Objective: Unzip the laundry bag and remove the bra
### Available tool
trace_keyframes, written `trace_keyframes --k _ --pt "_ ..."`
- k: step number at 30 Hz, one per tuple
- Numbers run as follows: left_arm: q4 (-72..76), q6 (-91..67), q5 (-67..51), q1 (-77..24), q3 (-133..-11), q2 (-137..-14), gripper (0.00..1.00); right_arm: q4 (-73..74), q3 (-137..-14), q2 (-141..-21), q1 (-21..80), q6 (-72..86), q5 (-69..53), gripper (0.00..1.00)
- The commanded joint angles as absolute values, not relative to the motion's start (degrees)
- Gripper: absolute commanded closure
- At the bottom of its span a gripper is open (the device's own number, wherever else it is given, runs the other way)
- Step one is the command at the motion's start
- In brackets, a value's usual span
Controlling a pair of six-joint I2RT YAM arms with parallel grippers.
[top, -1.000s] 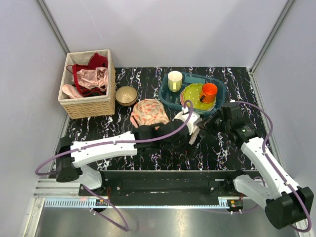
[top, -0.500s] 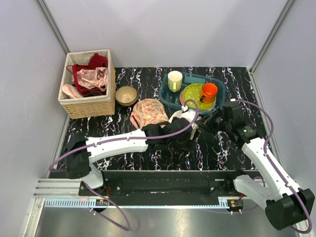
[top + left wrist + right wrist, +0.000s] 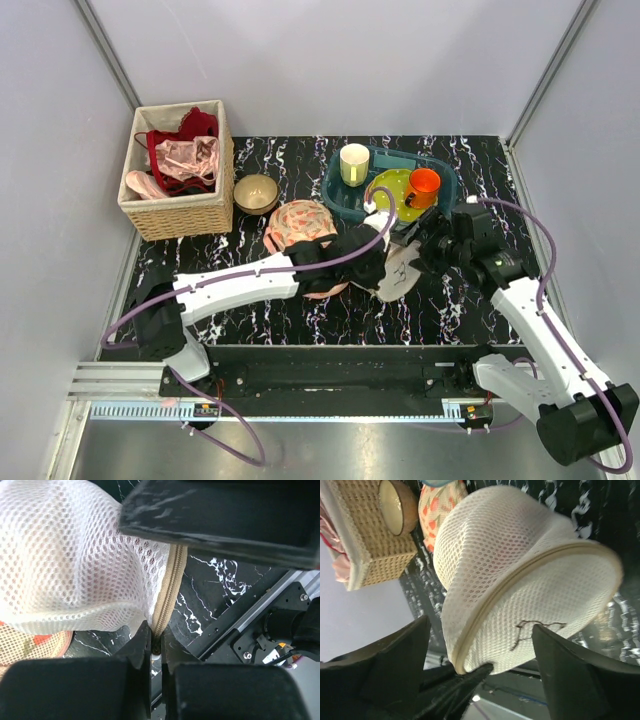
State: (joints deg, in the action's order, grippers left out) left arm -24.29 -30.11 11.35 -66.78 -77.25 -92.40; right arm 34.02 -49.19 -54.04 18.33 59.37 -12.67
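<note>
Marbled tabletop [image 3: 300, 160]: left gripper [image 3: 156, 630] clenched on the laundry bag [image 3: 520, 580] at its zip tape [image 3: 172, 580], likely anchoring the rim; right gripper [image 3: 481, 627] spread wide, bag just ahead.

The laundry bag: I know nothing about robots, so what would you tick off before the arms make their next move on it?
1. Left jaws shut on the zip at the rim of the laundry bag: ok.
2. Right jaws bracing the bag: not ok; they stand wide open either side of it, gripping nothing.
3. Zip undone: not ok; the stretch in view looks closed.
4. Bra seen inside: cannot tell; the mesh hides the contents.
</note>
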Motion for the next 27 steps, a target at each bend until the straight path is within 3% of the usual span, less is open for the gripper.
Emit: trace_keyframes --k 1,7,10,14,17,27 --pt "-21.4 -33.8 5.3 -61.9 -79.7 -87.2 1.00 41.5 -60.9 -54.3 17.6 47.1 -5.3 0.06" --pt "-23.9 -46.1 1.0 -52.1 -79.8 -82.5 1.00 44.1 -68.7 -49.1 17.6 36.7 4.6 0.11" --pt "-25.8 -53.9 2.5 -49.1 -79.4 -81.1 1.00 40.2 -66.5 -45.7 17.6 34.5 -1.7 0.14" --pt "-27.0 -62.9 10.0 -48.2 -78.0 -80.0 1.00 31.2 -58.1 -43.1 17.6 36.5 -23.9 0.18" --pt "-30.2 -66.0 11.6 -48.2 -80.0 -81.6 1.00 27.6 -54.5 -44.2 17.8 37.9 -32.5 0.20" --pt "-44.1 -71.1 13.8 -48.6 -88.2 -88.0 1.00 20.1 -50.1 -48.2 25.0 41.4 -34.6 0.21"
